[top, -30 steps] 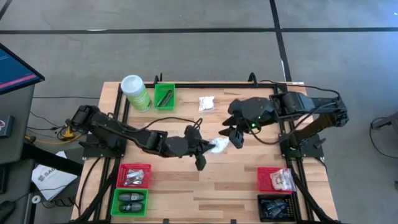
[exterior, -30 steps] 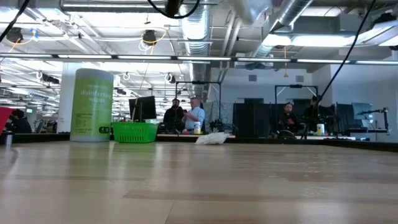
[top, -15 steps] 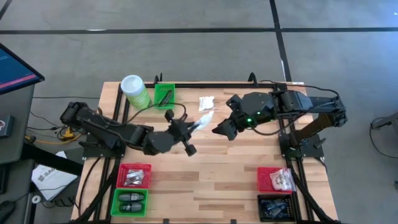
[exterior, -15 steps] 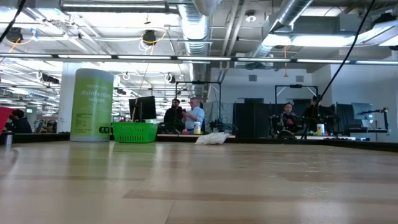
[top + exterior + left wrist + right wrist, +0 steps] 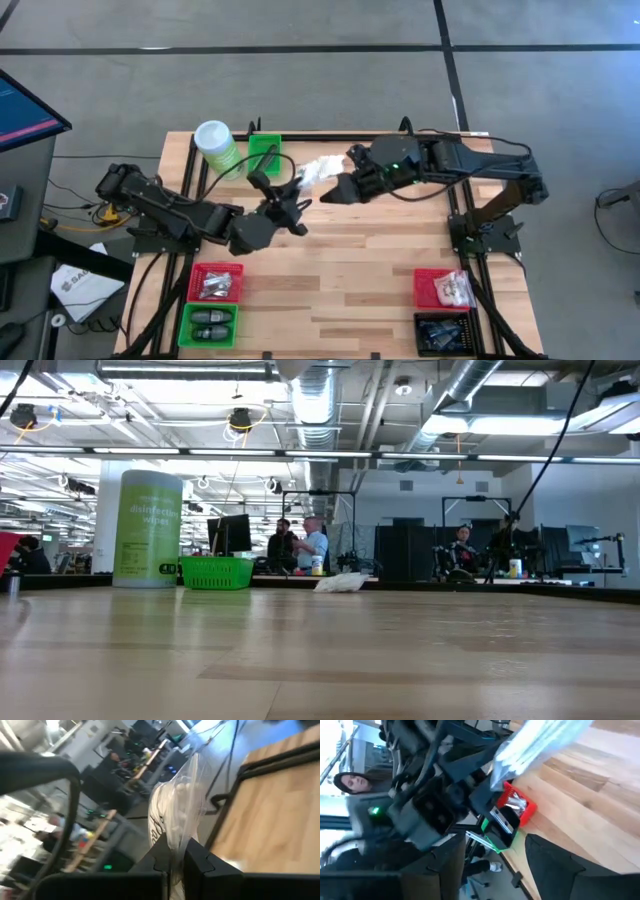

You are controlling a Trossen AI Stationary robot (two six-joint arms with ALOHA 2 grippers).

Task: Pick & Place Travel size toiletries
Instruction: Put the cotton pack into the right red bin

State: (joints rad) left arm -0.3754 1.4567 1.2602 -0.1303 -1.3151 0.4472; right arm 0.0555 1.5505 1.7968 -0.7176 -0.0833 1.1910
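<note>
My left gripper is over the table's far middle, shut on a white crinkly sachet that sticks out past its fingertips; the left wrist view shows this sachet close up. Just right of it, my right gripper is open, its fingers apart with nothing between them, and the held sachet lies ahead of them. Another white sachet lies flat on the table near the far edge; from above the held one largely covers it. My left gripper pinches the sachet's near end between its two fingers. The fingers point about level, toward the table's far right. The sachet stands out beyond the fingertips, lifted clear of the table.
A tall green canister and a green bin stand at the far left. A red bin and a green bin sit at the near left, and a red bin and a black bin at the near right.
My left gripper has carried the sachet from mid-table toward the far edge and somewhat left, rising and rolling its wrist, still shut on it. My right gripper has moved toward the table's left, nearing the sachet, and has rolled as well.
</note>
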